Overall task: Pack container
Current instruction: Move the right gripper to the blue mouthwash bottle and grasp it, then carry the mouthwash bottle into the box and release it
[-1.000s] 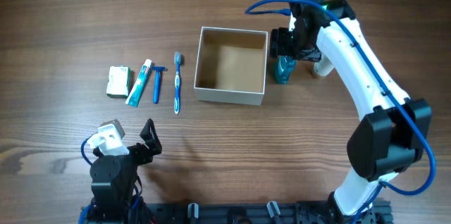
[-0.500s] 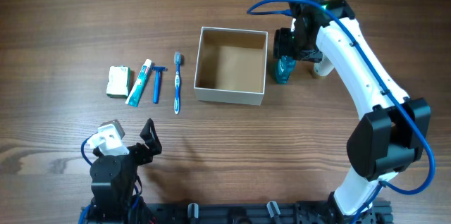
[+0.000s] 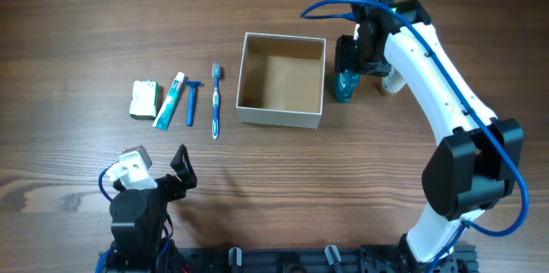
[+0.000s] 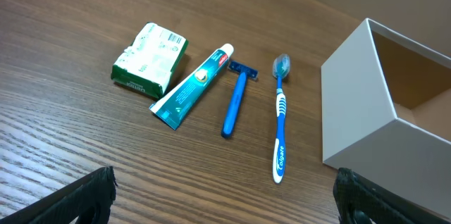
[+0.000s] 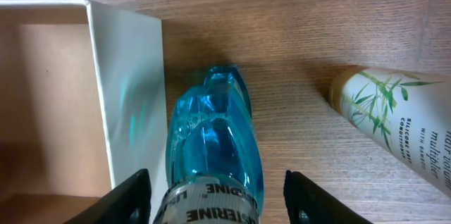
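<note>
Wooden table (image 3: 103, 15) carrying a box and toiletries.
The box (image 3: 280, 118) sits mid-table. At its 9 o'clock lie a soap packet (image 3: 143, 99), toothpaste (image 3: 170, 101), razor (image 3: 191, 101) and toothbrush (image 3: 215, 101). At its 3 o'clock are a blue bottle (image 3: 344, 86) and a pale bottle (image 3: 391, 82).

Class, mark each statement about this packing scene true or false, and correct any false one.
1. The container has nothing in it. True.
2. The toothbrush lies inside the container. False: it lies outside, on the container's left, next to the razor.
3. The right gripper has one finger on each side of the blue mouthwash bottle. True.
4. The left gripper holds the razor. False: it is open and empty, and the razor lies between the toothpaste and the toothbrush.
</note>
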`<state>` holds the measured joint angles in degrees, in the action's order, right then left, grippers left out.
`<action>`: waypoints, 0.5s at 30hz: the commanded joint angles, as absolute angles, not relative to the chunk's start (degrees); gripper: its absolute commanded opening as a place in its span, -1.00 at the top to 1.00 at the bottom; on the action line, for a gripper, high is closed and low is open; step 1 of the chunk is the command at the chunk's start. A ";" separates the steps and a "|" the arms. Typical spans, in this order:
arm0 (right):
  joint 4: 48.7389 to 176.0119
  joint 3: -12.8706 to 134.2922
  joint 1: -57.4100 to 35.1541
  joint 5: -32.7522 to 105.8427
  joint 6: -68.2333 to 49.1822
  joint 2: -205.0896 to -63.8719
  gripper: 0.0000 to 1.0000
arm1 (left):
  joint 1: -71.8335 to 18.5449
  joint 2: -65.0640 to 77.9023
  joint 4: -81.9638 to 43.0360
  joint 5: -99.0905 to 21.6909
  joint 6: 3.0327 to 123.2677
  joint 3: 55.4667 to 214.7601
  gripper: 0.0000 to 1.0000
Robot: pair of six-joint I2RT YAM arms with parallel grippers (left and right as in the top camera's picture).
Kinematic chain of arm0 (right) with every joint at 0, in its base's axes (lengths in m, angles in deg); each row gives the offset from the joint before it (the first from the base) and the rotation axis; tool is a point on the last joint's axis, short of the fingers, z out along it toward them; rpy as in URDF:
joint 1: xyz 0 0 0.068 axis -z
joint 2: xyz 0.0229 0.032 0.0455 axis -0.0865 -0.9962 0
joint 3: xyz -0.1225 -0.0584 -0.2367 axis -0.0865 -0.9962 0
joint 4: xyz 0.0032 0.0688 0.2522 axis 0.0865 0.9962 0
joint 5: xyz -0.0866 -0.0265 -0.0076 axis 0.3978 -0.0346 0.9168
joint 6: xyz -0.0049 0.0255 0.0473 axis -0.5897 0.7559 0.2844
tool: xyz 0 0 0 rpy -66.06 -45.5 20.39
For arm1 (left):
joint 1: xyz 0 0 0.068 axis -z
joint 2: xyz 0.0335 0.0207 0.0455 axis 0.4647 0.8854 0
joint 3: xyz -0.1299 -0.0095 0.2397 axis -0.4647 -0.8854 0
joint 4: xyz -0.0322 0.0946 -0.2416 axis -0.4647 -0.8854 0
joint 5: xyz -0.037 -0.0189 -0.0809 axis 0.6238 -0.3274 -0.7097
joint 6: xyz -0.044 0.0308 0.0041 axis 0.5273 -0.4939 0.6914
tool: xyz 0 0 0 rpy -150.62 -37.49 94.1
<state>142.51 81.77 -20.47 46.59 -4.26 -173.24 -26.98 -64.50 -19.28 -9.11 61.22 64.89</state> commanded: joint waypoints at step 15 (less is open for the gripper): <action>140.12 80.46 -20.49 48.91 -4.13 -173.97 0.76 | -27.40 -65.02 -19.37 -10.20 60.54 64.10 -1.00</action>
<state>141.28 80.59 -20.38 47.51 -3.73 -173.27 -26.98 -64.50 -19.30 -9.11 61.19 64.89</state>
